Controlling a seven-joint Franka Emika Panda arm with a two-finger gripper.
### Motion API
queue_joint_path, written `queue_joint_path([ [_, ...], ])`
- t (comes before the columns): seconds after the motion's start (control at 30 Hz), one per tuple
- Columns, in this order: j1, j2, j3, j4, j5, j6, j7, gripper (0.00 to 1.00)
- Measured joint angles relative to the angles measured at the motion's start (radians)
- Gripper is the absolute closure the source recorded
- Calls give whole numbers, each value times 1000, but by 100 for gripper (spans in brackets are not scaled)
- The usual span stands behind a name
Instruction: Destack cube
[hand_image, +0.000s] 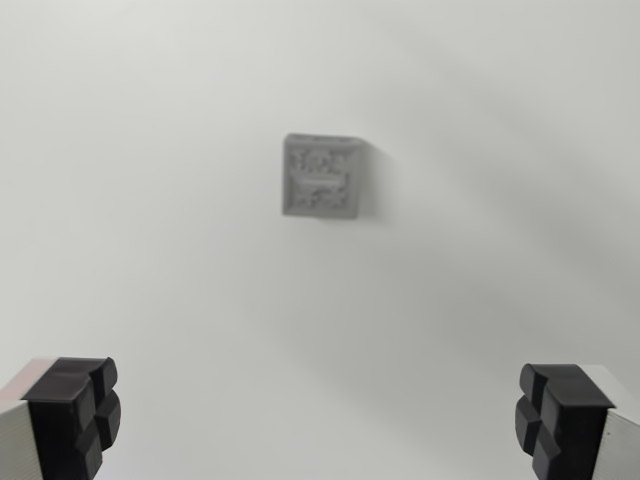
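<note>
While the jaws (320, 420) stand spread wide and released, grasping nothing, the grey cube (322, 177) rests on the white tabletop (150, 250) well ahead of them, roughly centred between the two black fingertips (75, 415). Its patterned top face is blurred, so whether it is a stack cannot be told

Grey cube (320, 177), white table (200, 300), blk fingertips (85, 410).

Single wrist view, looking straight down, high above white surface (150, 250), pincer (320, 425) tips framing bottom corners
</note>
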Motion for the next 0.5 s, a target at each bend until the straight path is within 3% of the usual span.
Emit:
queue_joint_path([
  [0.5,0,-2,0,4,0,-8,0,0],
])
